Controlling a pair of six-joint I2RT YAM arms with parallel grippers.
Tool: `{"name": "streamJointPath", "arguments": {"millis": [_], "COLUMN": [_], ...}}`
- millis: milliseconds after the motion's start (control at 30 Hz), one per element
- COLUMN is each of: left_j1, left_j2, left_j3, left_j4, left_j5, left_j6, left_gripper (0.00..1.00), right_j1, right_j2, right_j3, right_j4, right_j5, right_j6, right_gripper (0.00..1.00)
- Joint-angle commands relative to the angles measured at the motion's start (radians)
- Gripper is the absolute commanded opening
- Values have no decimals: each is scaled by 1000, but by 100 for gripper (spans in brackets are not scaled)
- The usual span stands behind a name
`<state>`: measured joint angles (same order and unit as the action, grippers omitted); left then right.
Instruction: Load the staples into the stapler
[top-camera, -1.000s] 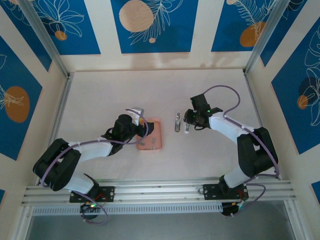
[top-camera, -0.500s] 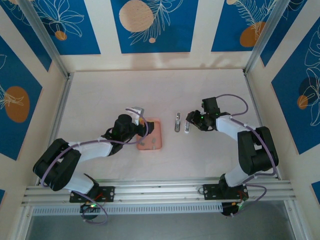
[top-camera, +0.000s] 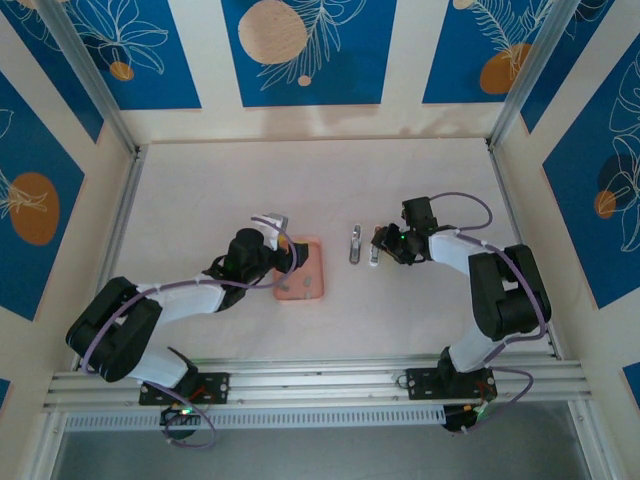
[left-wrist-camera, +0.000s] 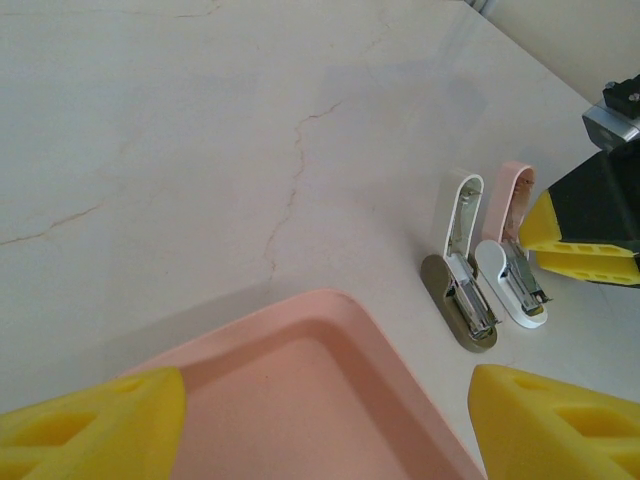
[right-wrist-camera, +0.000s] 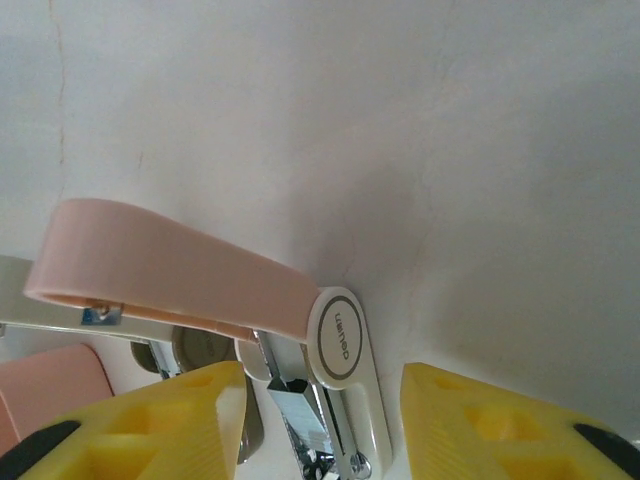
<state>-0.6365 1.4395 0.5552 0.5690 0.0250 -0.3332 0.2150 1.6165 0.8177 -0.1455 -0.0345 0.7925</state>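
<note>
Step in hand: prep of stapler (right-wrist-camera: 180, 265), pre-load.

- The stapler lies on table (left-wrist-camera: 200, 150) w/ pink lid swung open, just beside a grey-white stapler-like piece (left-wrist-camera: 462, 270).
- R gripper (right-wrist-camera: 320, 420) straddles its white base. Fingers parted, not clamped.
- L gripper (left-wrist-camera: 325, 420) hovers over pink tray (left-wrist-camera: 330, 330). Fingers wide, holding nothing.
- Small grey bits in the tray, prob. the staples (top-camera: 307, 279).

Next move, by my judgement: L to pinch a strip, R to steady the base. Fine alignment w/ channel req'd.
</note>
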Motion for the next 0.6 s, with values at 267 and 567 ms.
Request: {"name": "streamJointPath", "arguments": {"millis": [267, 567], "left_j1": [-7, -7], "left_j2": [10, 15], "left_j3": [17, 19], "left_j4": [38, 40], "left_j5": [6, 12], "left_j6": [-4, -9], "left_gripper": [74, 75], "right_j1": [-4, 6], "right_j2": [31, 11], "right_j3": [-8, -15], "right_j4": [-8, -30], "right_j5": [-6, -1], "right_j6": [6, -1], "right_gripper": [39, 35]}}
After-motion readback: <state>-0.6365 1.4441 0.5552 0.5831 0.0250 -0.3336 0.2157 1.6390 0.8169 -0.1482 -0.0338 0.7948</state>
